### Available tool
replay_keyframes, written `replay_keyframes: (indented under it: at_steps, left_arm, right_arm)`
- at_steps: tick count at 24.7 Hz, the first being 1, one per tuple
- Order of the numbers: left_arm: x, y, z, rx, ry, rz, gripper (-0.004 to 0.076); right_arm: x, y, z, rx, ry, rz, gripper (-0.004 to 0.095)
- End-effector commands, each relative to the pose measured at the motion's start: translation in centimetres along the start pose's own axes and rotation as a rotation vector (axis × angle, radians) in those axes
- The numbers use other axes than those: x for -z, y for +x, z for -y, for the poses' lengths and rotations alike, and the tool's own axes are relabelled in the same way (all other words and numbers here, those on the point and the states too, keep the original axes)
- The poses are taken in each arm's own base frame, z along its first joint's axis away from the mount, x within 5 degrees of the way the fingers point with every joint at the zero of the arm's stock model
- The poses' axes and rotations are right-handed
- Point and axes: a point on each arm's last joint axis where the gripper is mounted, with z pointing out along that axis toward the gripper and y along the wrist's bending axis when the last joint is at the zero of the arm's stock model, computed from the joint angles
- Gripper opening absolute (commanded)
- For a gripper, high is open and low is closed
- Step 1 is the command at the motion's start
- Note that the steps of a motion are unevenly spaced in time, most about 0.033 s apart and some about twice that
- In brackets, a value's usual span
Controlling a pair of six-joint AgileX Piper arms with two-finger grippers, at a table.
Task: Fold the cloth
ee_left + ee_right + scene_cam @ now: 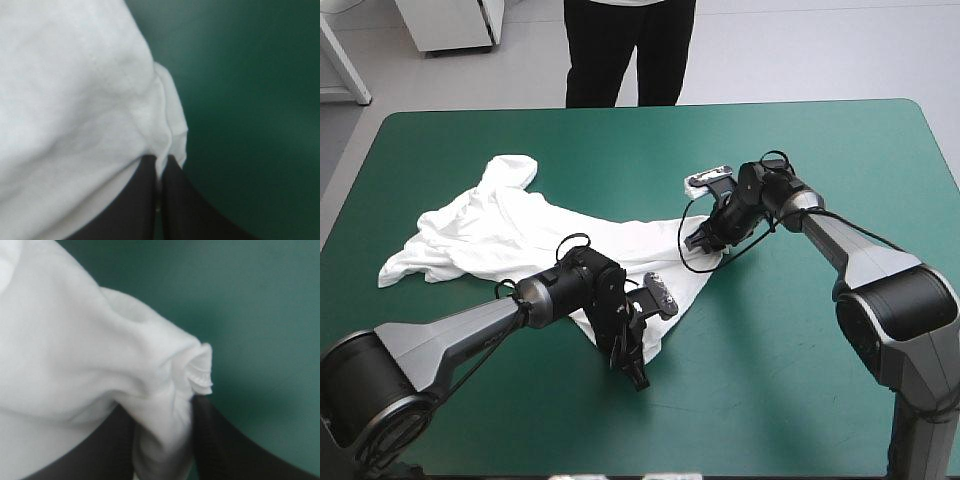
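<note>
Cloth first: the crumpled white short-sleeved T-shirt (pixel 500 235) trails across the teal-green bench (pixel 800 380) toward its far left from my left hand (pixel 160 160) and right hand (pixel 165 407), the left clenched on its near edge, the right still closing on it.

T-shirt (pixel 490 230) blocks left-centre (crumpled, low); teal-green cover (pixel 880 140) open at right.

T-shirt (pixel 510 235), white, short-sleeved: half spread and rumpled on the table (pixel 790 400), its bunched bulk toward the table's left edge, one lobe pointing to the far edge, a wrinkled stretch reaching the table's middle and tapering toward the near edge.
</note>
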Motion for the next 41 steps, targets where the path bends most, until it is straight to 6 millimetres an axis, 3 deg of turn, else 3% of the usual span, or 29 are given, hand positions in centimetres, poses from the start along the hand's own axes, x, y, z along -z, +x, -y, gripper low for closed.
replay_keyframes:
  at_steps: [1,2,6,10,12,16,21,28,32,38,41]
  left_arm:
    - [-0.4,0.2,1.1,0.041,0.083,-0.029,-0.0010]
    - [-0.4,0.2,1.1,0.041,0.083,-0.029,-0.0010]
    - [-0.4,0.2,1.1,0.041,0.086,-0.036,-0.0010]
    - [0.9,0.8,1.6,0.027,0.099,-0.060,-0.0010]
    - [4.8,1.4,2.5,0.036,0.080,-0.007,-0.0010]
    - [11.7,3.2,4.0,0.055,-0.005,0.132,-0.0010]
    - [25.5,10.1,7.2,0.122,-0.276,0.615,-0.0010]
    - [33.7,15.2,9.4,0.096,-0.455,0.919,-0.0010]
    - [38.1,17.1,10.0,0.064,-0.601,1.053,-0.0010]
    - [42.4,18.3,10.2,0.063,-0.768,1.169,-0.0010]
    - [43.7,17.8,10.1,0.049,-0.820,1.199,-0.0010]
  right_arm:
    - [1.9,-0.9,-0.4,-0.005,-0.007,0.063,0.0070]
    - [1.9,-0.9,-0.3,-0.002,-0.003,0.063,-0.0016]
    - [2.5,-0.7,-0.1,0.007,0.029,0.043,-0.0013]
    - [7.4,-0.5,0.7,0.014,0.141,0.110,-0.0013]
    - [10.6,0.0,1.8,-0.023,0.167,0.171,-0.0013]
    - [14.7,1.0,2.9,-0.105,0.185,0.247,-0.0013]
    - [23.3,2.7,1.8,-0.135,0.211,0.450,-0.0013]
    - [34.7,5.3,-1.4,-0.115,0.254,0.774,-0.0013]
    - [41.8,8.3,-3.5,-0.101,0.300,1.002,-0.0013]
    - [48.4,12.7,-6.2,-0.061,0.326,1.250,-0.0013]
    - [50.5,14.4,-7.2,-0.045,0.326,1.344,-0.0013]
